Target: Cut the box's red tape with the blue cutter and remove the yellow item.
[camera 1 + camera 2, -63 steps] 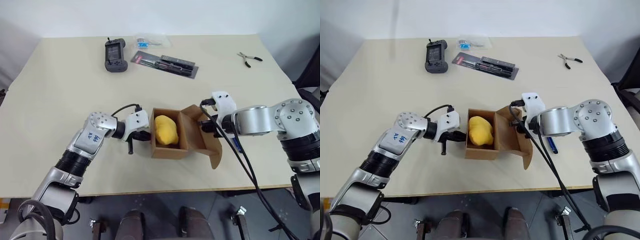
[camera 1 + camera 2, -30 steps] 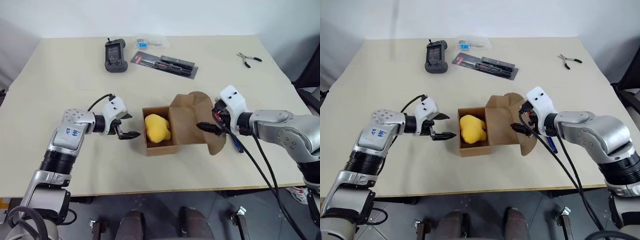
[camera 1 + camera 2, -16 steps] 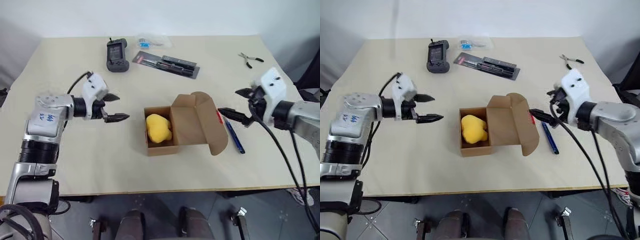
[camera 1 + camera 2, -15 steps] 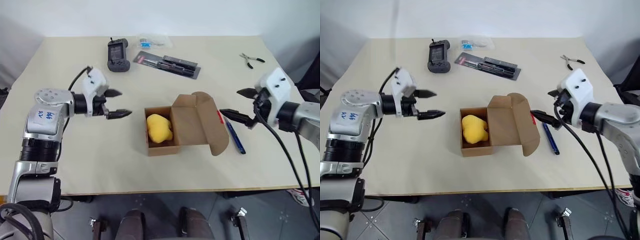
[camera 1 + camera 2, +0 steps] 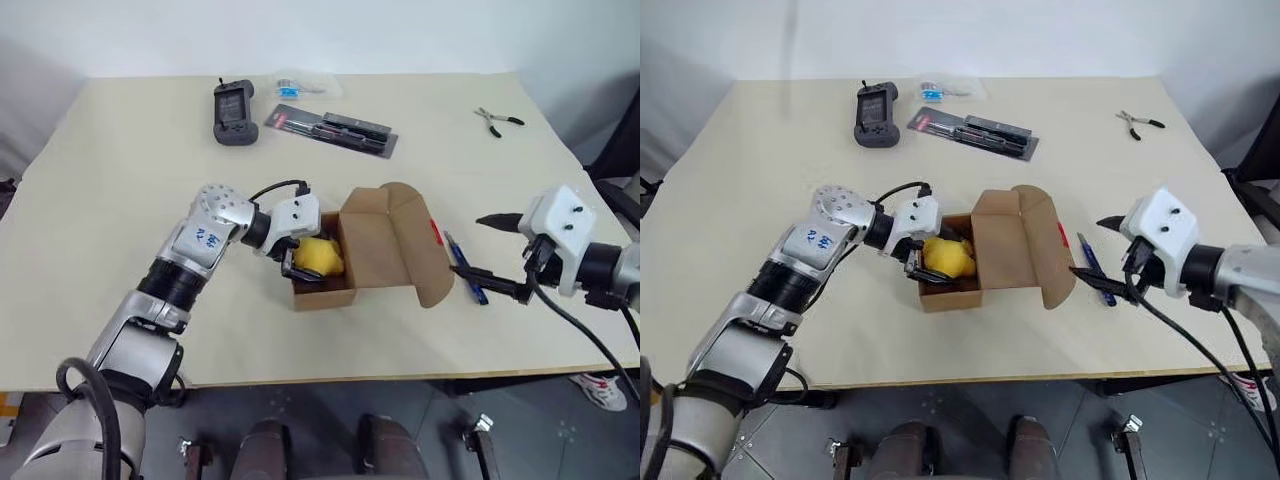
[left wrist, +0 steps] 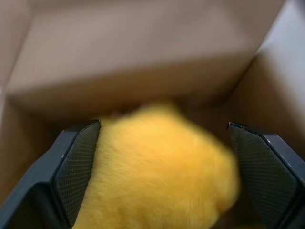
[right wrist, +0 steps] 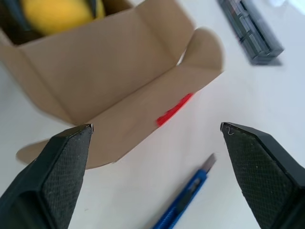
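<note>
The box [image 5: 385,250] lies open on the table, lid flaps folded out to the right, with the red tape [image 7: 174,109] on the outer flap. The yellow item [image 5: 323,257] sits inside the box's left end. My left gripper [image 6: 163,124] reaches into the box, open, with its fingers [image 6: 76,162] on either side of the yellow item. The blue cutter [image 7: 183,200] lies on the table just right of the box. My right gripper [image 5: 467,245] hovers open to the right of the flaps, above the cutter, holding nothing.
At the back of the table [image 5: 120,200] lie a black handheld controller [image 5: 229,101], a long black blister pack [image 5: 330,128], a small clear bag [image 5: 300,84] and pliers [image 5: 498,118]. The table's front edge runs close below the box.
My left gripper has swung right into the box, around the yellow item. My right gripper has drawn back to the right, away from the flaps. The box stays open.
</note>
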You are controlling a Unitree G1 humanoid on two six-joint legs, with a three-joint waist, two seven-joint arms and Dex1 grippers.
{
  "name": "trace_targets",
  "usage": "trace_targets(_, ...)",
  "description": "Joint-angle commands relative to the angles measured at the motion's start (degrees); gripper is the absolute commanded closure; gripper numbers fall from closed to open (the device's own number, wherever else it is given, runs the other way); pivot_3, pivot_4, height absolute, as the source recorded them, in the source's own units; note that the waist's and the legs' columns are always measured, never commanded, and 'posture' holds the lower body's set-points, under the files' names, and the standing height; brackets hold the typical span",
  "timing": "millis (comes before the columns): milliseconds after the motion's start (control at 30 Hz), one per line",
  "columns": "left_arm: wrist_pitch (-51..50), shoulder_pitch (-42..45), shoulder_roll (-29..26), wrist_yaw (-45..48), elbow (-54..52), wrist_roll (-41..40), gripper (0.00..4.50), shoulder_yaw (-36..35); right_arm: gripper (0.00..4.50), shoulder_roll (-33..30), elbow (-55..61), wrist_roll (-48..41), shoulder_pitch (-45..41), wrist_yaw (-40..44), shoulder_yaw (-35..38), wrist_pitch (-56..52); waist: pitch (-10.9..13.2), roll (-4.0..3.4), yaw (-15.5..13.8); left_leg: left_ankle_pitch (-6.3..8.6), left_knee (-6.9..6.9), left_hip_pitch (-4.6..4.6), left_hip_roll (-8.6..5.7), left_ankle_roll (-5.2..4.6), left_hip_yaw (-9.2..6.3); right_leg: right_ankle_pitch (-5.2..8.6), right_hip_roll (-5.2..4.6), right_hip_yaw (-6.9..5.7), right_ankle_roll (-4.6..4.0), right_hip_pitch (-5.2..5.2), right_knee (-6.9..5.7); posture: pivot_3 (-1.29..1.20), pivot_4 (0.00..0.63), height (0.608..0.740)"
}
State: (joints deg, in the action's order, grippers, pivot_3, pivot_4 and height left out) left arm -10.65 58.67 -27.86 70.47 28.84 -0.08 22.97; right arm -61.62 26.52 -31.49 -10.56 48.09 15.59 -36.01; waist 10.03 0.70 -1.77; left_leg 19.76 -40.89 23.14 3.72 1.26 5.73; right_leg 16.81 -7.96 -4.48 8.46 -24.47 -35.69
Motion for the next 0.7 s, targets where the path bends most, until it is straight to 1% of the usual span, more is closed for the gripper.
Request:
trace_targets(33, 2.59, 2.19, 0.5, 0.18, 3.65, 3.31, 0.87, 1.09, 0.0, 0.85, 4.25, -0.38, 1.6, -2.02, 5.35, -1.3, 0.0, 0.0, 0.0, 0.01, -0.02, 0.0, 0.0, -0.01, 0.0, -0.01, -0.01, 0.0, 0.01, 0.02, 0.01, 0.0, 0.15, 0.74)
trace_targets(133, 2.75, 3.38, 1.35, 1.04, 4.81, 3.19, 1.84, 0.19, 0.0, 1.34, 5.62, -0.43, 3.19, -2.39, 7.13, -2.09, 0.0, 0.0, 0.09, 0.01, -0.03, -0.03, 0.0, -0.02, 0.0, -0.02, 0.0, 0.0, 0.0, 0.03, -0.03, 0.0, 0.15, 0.74)
trace_targets(267, 0.36, 3.99, 2.25, 1.78, 3.74, 0.83, 3.04, -2.58, 0.0, 1.54, 5.63, -0.16, 4.14, -2.18, 8.03, -1.83, 0.0, 0.0, 0.11, 0.01, -0.06, -0.02, 0.0, -0.02, 0.0, -0.02, -0.01, 0.01, 0.0, 0.03, -0.04, 0.0, 0.15, 0.74)
trace_targets(367, -1.4, 3.86, 2.52, 1.39, 2.13, -0.54, 3.85, -4.68, 0.0, 1.56, 5.21, -0.06, 3.79, -1.92, 7.81, -1.24, 0.0, 0.0, 0.14, 0.01, -0.06, -0.01, 0.0, -0.02, -0.01, -0.02, -0.01, 0.01, 0.0, 0.02, -0.04, 0.0, 0.15, 0.74)
trace_targets(433, -6.02, 3.78, 2.81, 1.63, -0.77, -3.42, 4.27, -7.2, 0.0, 1.65, 4.7, -0.41, 2.91, -1.86, 7.33, -1.24, 0.0, 0.01, 0.15, 0.01, -0.05, -0.01, 0.0, -0.02, -0.01, -0.02, -0.01, 0.01, 0.0, 0.02, -0.04, 0.0, 0.15, 0.74)
trace_targets(467, -9.25, 3.39, 2.69, 1.76, -3.33, -5.65, 4.41, -8.99, 0.0, 1.82, 4.78, -1.11, 2.54, -1.01, 7.17, -0.67, 0.0, 0.01, 0.15, 0.01, -0.06, 0.0, 0.0, -0.02, -0.01, -0.02, -0.01, 0.01, 0.0, 0.02, -0.04, 0.0, 0.15, 0.74)
trace_targets(500, -12.65, 2.97, 2.87, 1.05, -5.63, -8.27, 4.45, -11.4, 0.0, 2.14, 4.79, -1.76, 2.03, -0.29, 7.0, 0.02, 0.01, 0.01, 0.21, 0.01, -0.06, 0.01, 0.0, -0.02, -0.02, -0.02, -0.01, 0.01, 0.0, 0.02, -0.04, 0.0, 0.15, 0.74)
trace_targets(667, -22.9, 0.71, 3.61, -3.01, -12.86, -15.84, 4.45, -18.48, 0.0, 3.51, 3.74, -4.18, -0.7, 1.96, 6.57, 1.35, 0.0, 0.0, 0.3, 0.01, -0.06, -0.01, 0.01, -0.02, -0.06, -0.02, -0.01, 0.01, 0.01, 0.02, -0.09, 0.0, 0.15, 0.74)
trace_targets(700, -26.19, 0.19, 3.97, -4.0, -14.18, -18.16, 4.45, -20.23, 0.0, 3.87, 3.3, -4.69, -1.32, 2.5, 6.42, 1.57, 0.0, 0.0, 0.3, 0.01, -0.07, -0.02, 0.01, -0.02, -0.06, -0.03, -0.01, 0.01, 0.01, 0.02, -0.11, 0.0, 0.15, 0.74)
